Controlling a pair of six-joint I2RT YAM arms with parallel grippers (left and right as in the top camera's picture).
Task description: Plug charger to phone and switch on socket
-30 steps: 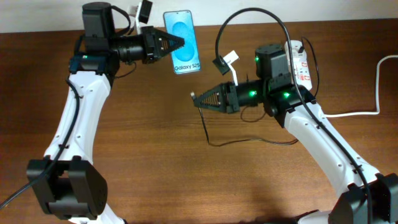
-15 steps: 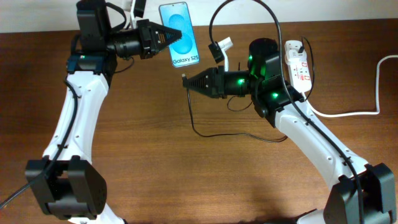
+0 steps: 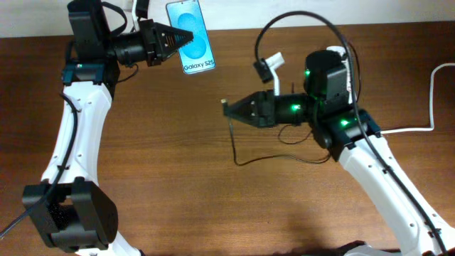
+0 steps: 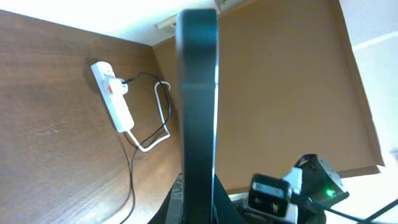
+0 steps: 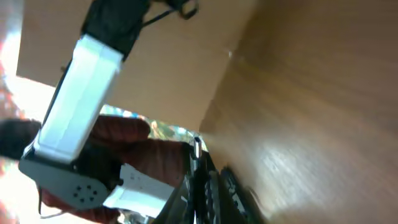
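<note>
My left gripper [image 3: 186,39] is shut on the phone [image 3: 200,57] and holds it above the table's far left, cyan screen facing up. In the left wrist view the phone [image 4: 198,93] shows edge-on, standing up between the fingers [image 4: 177,205]. My right gripper [image 3: 229,109] is shut on the charger's plug tip [image 3: 224,104], below and to the right of the phone and well apart from it. The black cable [image 3: 234,142] hangs to the table and trails right. The socket [image 4: 113,98] lies at the far right, mostly hidden under the right arm in the overhead view.
A thick white cord [image 3: 431,99] runs from the socket toward the right table edge. A loop of black cable [image 3: 298,16] arches over the right arm. The right wrist view is blurred, showing the left arm's white link [image 5: 78,106] and the wooden table [image 5: 311,124].
The left gripper has carried the phone further left and toward the far edge. The right gripper moved left with the plug tip, then drew back to the right, widening the gap to the phone.
</note>
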